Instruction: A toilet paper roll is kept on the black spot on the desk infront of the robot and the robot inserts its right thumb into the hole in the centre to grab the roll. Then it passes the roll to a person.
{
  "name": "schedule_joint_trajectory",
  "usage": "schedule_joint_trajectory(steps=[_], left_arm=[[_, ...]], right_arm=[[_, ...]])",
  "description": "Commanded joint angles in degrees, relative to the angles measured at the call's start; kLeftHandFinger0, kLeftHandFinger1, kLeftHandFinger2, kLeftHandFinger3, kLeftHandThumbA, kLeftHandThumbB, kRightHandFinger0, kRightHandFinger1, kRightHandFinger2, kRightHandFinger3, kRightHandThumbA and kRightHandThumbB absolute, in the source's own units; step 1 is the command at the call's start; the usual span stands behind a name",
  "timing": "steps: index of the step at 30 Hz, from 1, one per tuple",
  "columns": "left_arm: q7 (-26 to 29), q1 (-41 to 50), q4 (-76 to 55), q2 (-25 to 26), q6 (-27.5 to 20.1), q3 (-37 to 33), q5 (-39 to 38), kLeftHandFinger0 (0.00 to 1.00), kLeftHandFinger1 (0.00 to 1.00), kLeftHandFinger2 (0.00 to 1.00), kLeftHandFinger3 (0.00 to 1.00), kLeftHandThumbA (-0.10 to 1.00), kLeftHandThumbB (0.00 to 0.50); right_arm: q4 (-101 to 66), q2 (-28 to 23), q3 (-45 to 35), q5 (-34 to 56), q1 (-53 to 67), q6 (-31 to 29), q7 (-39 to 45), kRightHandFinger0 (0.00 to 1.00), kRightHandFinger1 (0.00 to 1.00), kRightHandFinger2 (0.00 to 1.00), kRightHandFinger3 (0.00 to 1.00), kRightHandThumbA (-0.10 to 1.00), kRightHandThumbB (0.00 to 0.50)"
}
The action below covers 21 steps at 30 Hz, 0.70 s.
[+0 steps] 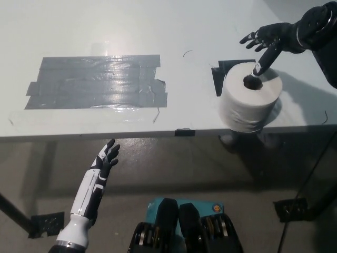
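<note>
Toilet paper roll (pixel 249 101): upright on table (pixel 158 31), right edge. Right hand (pixel 269 39): fingers apart, thumb above core hole. Advice: sink thumb fully, then pinch wall. Left hand (pixel 107 157): idle, open, in front of table.

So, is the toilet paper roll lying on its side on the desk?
No, the toilet paper roll stands upright on the desk, with its centre hole facing up.

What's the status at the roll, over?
Right hand open, thumb at roll's hole. Toilet paper roll upright on desk. Left hand open, in front of desk edge. No obstruction.
</note>
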Motion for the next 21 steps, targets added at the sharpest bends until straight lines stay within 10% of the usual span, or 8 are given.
schedule_joint_trajectory(steps=[1, 21], left_arm=[[-0.56, -0.70, -1.94, 0.18, -0.07, -0.01, -0.51, 1.00, 1.00, 1.00, 1.00, 1.00, 0.066], [-0.86, -1.49, -2.41, 0.14, 0.90, -0.10, -0.40, 1.00, 1.00, 1.00, 1.00, 1.00, 0.073]], right_arm=[[-1.34, -0.04, -0.35, -1.43, -2.93, -0.76, -3.19, 1.00, 1.00, 1.00, 1.00, 1.00, 0.374], [0.21, 0.70, 6.49, -7.78, -3.94, -3.06, -2.61, 1.00, 1.00, 1.00, 1.00, 1.00, 0.366]])
